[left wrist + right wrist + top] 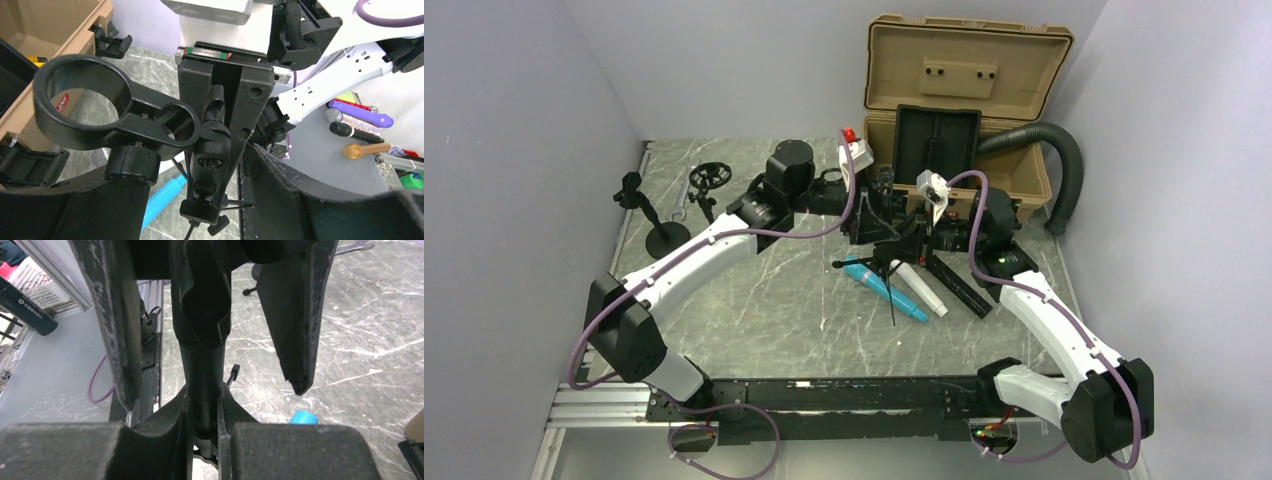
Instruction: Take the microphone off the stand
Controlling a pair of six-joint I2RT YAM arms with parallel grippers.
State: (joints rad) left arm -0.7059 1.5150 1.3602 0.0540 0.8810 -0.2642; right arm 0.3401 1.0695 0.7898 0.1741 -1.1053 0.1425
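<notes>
The small black tripod stand (887, 258) is held up in the air above mid-table. Its ring clamp (80, 95) is empty. A blue microphone (884, 287) and a white one (920, 288) lie on the table below its legs. The blue one also shows in the left wrist view (165, 192) and the right wrist view (303, 417). My right gripper (922, 228) (204, 400) is shut on the stand's black stem (202, 365). My left gripper (869, 215) (185, 167) is open, with its fingers (295, 315) on either side of the stand's head.
An open tan case (964, 90) with a black insert stands at the back right, with a corrugated hose (1064, 160) beside it. A round-base stand (667, 238) and a shock mount (709, 178) are at the back left. A black bar (959, 285) lies near the white microphone.
</notes>
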